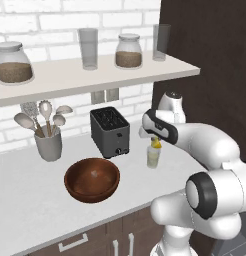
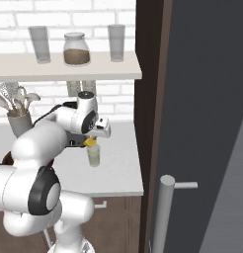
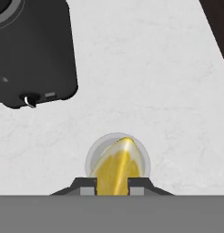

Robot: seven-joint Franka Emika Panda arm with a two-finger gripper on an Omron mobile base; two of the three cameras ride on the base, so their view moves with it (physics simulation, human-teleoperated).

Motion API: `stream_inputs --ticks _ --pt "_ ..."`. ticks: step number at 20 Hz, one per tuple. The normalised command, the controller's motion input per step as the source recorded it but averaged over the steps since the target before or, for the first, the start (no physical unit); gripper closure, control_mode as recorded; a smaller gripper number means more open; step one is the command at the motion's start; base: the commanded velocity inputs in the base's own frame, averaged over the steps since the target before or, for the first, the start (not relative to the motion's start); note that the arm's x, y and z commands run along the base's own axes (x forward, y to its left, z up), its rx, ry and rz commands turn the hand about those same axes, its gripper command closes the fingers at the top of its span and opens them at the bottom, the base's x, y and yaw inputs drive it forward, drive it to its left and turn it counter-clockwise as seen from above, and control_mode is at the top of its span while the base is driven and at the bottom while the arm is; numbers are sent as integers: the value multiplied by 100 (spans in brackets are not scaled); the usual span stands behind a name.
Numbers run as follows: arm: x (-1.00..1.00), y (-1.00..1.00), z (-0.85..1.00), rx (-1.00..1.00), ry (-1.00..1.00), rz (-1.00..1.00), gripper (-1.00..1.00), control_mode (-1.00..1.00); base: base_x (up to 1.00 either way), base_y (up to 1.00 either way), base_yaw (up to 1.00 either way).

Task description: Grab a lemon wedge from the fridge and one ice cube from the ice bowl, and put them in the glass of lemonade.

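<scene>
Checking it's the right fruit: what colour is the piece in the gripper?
Bright yellow: the lemon wedge, clearest in the hand view.

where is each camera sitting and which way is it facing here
Left base view: behind the arm to its left, looking forward and down at the counter, toaster and bowl; the arm rises lower right.
Right base view: behind to its right, facing the glass and the fridge; the arm rises lower left.
Hand view: on the hand, looking straight down; fingertips grip the lemon wedge over the glass.
All share the wedge and glass.
</scene>
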Motion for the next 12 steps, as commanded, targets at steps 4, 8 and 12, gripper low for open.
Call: stream_inputs --ticks 4,8,12 --pt "0 0 -16 0 0 0 100 -100 0 0 0" --pt "0 0 -10 0 0 0 100 -100 0 0 0" --pt "9 0 0 0 0 0 100 -100 0 0 0"
